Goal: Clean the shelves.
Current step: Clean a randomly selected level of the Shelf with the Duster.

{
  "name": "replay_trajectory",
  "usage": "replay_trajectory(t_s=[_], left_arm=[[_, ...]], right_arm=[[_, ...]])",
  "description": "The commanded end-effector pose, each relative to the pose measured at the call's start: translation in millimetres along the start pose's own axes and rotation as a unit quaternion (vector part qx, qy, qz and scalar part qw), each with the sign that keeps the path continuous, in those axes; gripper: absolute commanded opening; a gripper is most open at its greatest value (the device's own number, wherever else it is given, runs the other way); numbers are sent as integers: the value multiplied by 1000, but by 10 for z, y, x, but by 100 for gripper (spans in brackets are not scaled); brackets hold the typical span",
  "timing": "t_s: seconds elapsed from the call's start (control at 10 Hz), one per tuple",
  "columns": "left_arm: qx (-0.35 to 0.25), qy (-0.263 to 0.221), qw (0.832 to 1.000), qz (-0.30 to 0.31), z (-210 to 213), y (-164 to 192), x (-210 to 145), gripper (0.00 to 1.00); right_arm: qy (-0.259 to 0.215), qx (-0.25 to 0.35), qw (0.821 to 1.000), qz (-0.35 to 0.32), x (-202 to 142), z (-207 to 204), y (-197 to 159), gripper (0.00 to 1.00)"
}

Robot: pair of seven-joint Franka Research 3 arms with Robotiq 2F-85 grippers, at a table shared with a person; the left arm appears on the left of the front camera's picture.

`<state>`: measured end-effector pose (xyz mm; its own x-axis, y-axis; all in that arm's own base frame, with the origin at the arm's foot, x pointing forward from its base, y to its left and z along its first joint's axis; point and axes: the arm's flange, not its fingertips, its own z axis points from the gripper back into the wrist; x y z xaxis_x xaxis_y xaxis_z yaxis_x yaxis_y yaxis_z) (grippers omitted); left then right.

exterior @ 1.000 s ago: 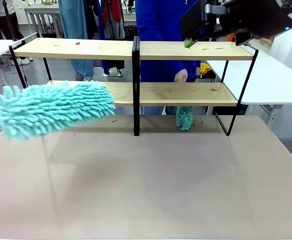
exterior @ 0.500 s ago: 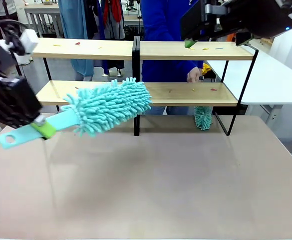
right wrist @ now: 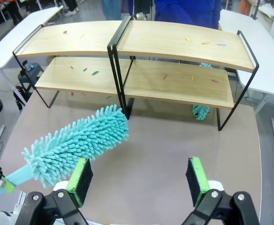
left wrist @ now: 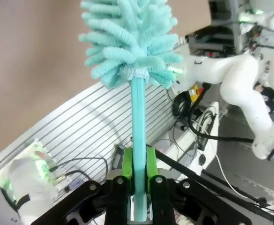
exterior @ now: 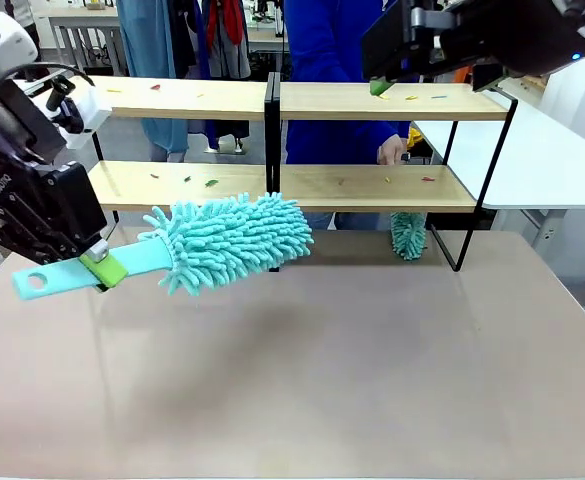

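Teal duster (exterior: 232, 240) hangs low over the beige bench (exterior: 322, 390), its flat handle pinched tight between the left fingers (left wrist: 126, 161). Over the last second its fluffy head has swung in from the far left. In the last half second it has dipped a little, so it now lies just in front of the lower left board, with its tip crossing the central black upright. The right fingers (right wrist: 80, 174) stand wide apart with nothing between them, high over the bench in front of the upper right board.

Beyond, the shelves (exterior: 372, 187) stand along the bench's far edge. All four boards carry small coloured scraps (right wrist: 95, 72): mostly green on the lower left, red and yellow elsewhere, and a blue one on the upper right. My reading is that the sweep has cleared nothing from the lower left board yet. Behind the shelves, the person's hand (exterior: 393, 152) has carried a smaller teal duster (exterior: 406, 236) rightward below the lower right board.
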<state>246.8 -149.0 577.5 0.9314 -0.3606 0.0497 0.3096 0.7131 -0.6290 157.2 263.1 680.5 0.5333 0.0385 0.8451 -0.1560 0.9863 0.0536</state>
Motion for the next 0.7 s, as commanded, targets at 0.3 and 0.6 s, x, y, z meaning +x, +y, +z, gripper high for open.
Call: replay_trajectory(t_s=[0.3,0.6], left_arm=[[0,-81,997,-12,-573,-488,515,13],[45,-139,989,9,-870,-754,900,13]], right_arm=[[1,2,1000,-5,17,-2,-11,100],[1,2,1000,-5,17,-2,-11,100]])
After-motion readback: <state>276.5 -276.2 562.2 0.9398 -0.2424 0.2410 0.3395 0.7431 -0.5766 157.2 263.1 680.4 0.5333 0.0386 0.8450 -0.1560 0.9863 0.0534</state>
